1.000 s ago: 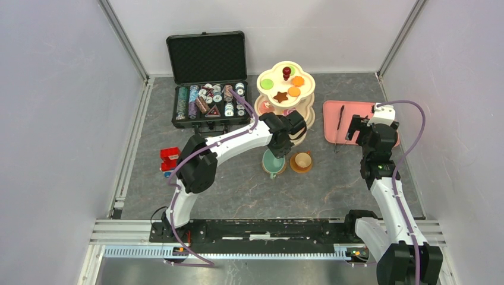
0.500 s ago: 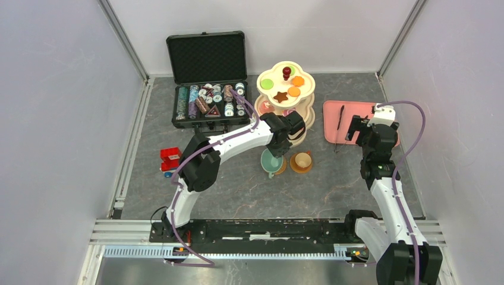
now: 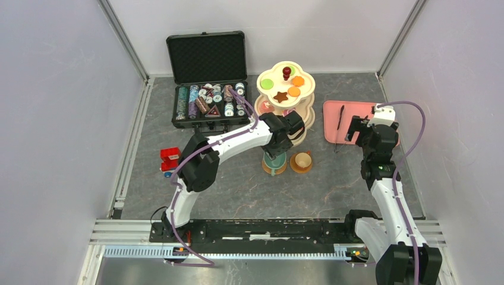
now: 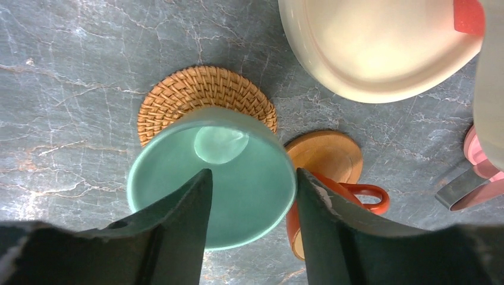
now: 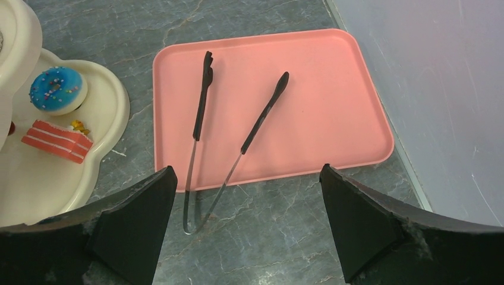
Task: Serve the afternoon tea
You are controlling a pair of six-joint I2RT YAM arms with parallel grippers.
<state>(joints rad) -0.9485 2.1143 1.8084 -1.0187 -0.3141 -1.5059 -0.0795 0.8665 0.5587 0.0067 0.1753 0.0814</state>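
A teal cup [image 4: 238, 172] stands on a woven round saucer [image 4: 202, 89]. My left gripper [image 4: 252, 173] hangs over it, open. One finger is inside the cup and the other is outside its rim, on the side of the smaller brown cup [image 4: 291, 225]. That cup rests on a smooth wooden saucer [image 4: 327, 155]. From above, the teal cup [image 3: 274, 161] and brown cup [image 3: 302, 160] sit in front of the cream three-tier stand [image 3: 285, 89], which carries toy pastries. My right gripper [image 5: 246, 168] is open and holds nothing, near the pink tray [image 5: 321, 119].
Metal tongs [image 5: 202, 101] lie across the tray's left part. A blue doughnut [image 5: 57, 89] and a red cake slice [image 5: 56, 141] sit on the stand's lowest tier. An open black case of chips [image 3: 208, 77] stands at the back left. A red toy car [image 3: 170, 157] is at the left.
The left gripper's jaws have parted from the teal cup's rim, and the cup now rests on the woven saucer. The right arm has not moved.
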